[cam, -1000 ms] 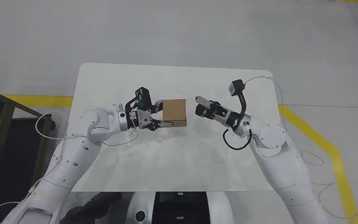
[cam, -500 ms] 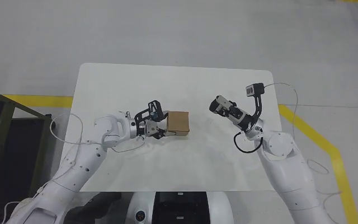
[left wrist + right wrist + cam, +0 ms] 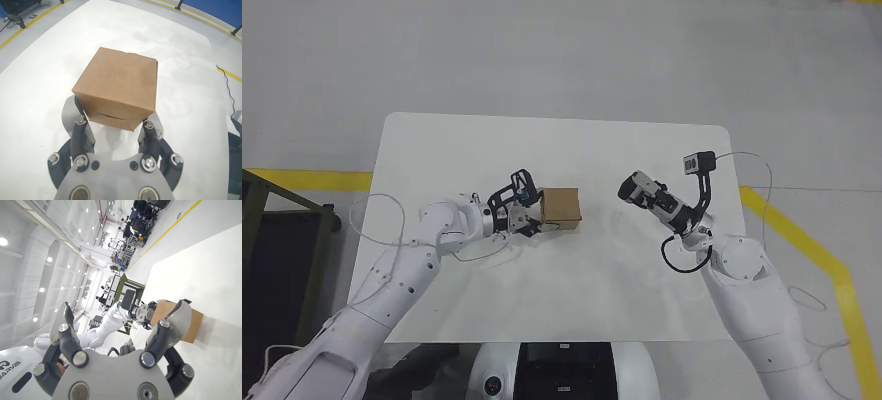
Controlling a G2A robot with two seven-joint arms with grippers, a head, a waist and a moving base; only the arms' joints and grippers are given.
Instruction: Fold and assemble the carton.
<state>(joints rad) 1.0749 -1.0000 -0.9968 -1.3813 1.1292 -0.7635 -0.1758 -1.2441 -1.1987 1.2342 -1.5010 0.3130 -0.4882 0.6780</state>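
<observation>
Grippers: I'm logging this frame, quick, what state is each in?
Left gripper: closed on the carton.
Right gripper: open, holding nothing.

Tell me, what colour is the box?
The box is plain brown, clearest in the left wrist view.

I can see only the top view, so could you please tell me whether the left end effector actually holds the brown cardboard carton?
Observer: It seems so. The left end effector has one finger touching each lower near corner of the closed brown cardboard carton.
Operator: Thank you. Is that near face plain?
Observer: No, a thin curved slit runs across it.
Operator: And the other arm?
Observer: The right end effector is spread wide open with nothing between its fingers.
</observation>
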